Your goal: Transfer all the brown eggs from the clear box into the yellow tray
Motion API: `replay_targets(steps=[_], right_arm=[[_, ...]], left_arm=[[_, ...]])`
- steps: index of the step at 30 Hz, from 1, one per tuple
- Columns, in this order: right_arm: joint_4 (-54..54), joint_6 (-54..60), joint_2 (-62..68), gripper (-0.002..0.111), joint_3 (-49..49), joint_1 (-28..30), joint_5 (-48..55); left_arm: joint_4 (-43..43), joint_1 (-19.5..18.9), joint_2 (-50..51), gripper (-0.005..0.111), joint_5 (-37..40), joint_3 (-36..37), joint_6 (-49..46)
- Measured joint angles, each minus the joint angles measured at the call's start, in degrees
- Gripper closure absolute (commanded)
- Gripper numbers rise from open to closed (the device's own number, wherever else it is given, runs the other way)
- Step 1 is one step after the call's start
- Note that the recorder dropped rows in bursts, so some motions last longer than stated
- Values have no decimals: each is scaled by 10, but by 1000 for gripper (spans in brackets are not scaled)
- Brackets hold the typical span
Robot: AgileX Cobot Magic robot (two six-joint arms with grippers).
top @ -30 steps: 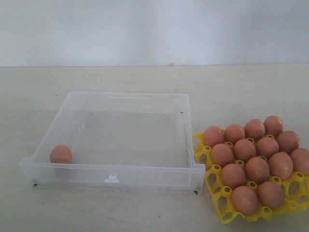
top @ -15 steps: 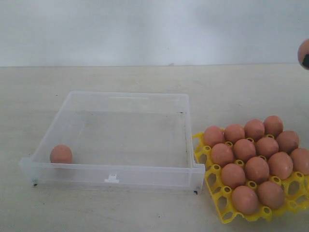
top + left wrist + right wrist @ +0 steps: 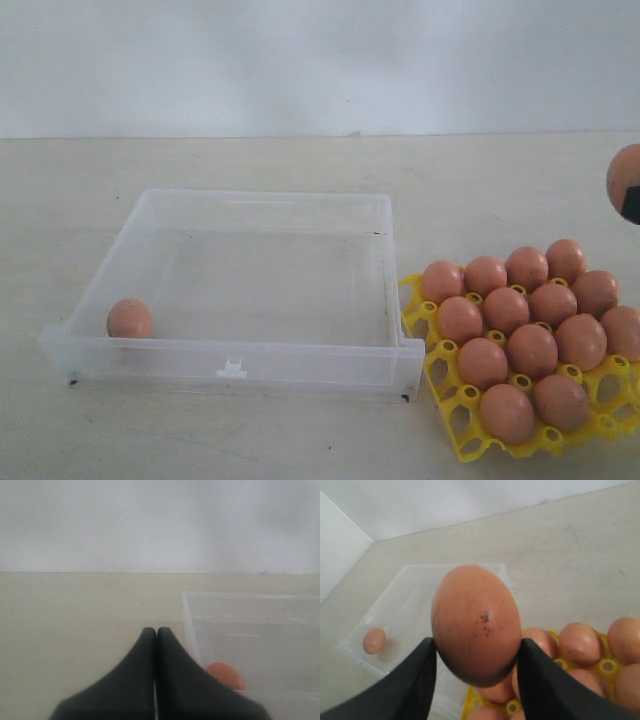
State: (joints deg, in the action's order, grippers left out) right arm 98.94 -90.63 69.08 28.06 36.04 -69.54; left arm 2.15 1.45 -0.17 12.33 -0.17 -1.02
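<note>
I've got the right gripper point(image 3: 476, 652) clamped on one brown egg point(image 3: 474, 625) — a finger on each side, dark speck on the shell. It hangs in the air at the right edge of the bench point(image 3: 300, 160), over the yellow tray point(image 3: 470, 440). The tray sits front-right on the bench, just beside the right wall of the clear box point(image 3: 240, 362), with most cups holding eggs point(image 3: 532, 350). A lone egg point(image 3: 129, 318) lies in the box's front-left corner. I see the left gripper point(image 3: 156, 631) pressed closed on nothing — held high, beside the box.
</note>
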Motion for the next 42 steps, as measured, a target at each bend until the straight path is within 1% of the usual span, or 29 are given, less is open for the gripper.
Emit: replay_targets(steps=[4, 7, 9, 12, 16, 18, 23, 26, 33, 36, 42], right_arm=[[1, -42, -49, 109, -55, -1, -2], [17, -46, -53, 109, -104, -7, -1], [20, -45, -58, 109, -109, -13, -1], [15, -22, -73, 109, -113, -17, 26], [13, 59, -77, 109, -155, -17, 144], [18, 95, -77, 109, -169, -17, 186], [14, 146, -77, 109, -175, -17, 217], [13, 139, -77, 109, -183, -17, 237], [13, 135, -77, 109, -187, -19, 244], [12, 130, -77, 109, -191, -37, 269], [12, 126, -77, 109, -191, -92, 296]], left_arm=[[0, 0, 0, 111, 0, 0, 0], [0, 0, 0, 111, 0, 0, 0], [0, 0, 0, 111, 0, 0, 0], [0, 0, 0, 111, 0, 0, 0], [0, 0, 0, 111, 0, 0, 0], [0, 0, 0, 111, 0, 0, 0], [0, 0, 0, 111, 0, 0, 0], [0, 0, 0, 111, 0, 0, 0], [0, 0, 0, 111, 0, 0, 0], [0, 0, 0, 111, 0, 0, 0], [0, 0, 0, 111, 0, 0, 0]])
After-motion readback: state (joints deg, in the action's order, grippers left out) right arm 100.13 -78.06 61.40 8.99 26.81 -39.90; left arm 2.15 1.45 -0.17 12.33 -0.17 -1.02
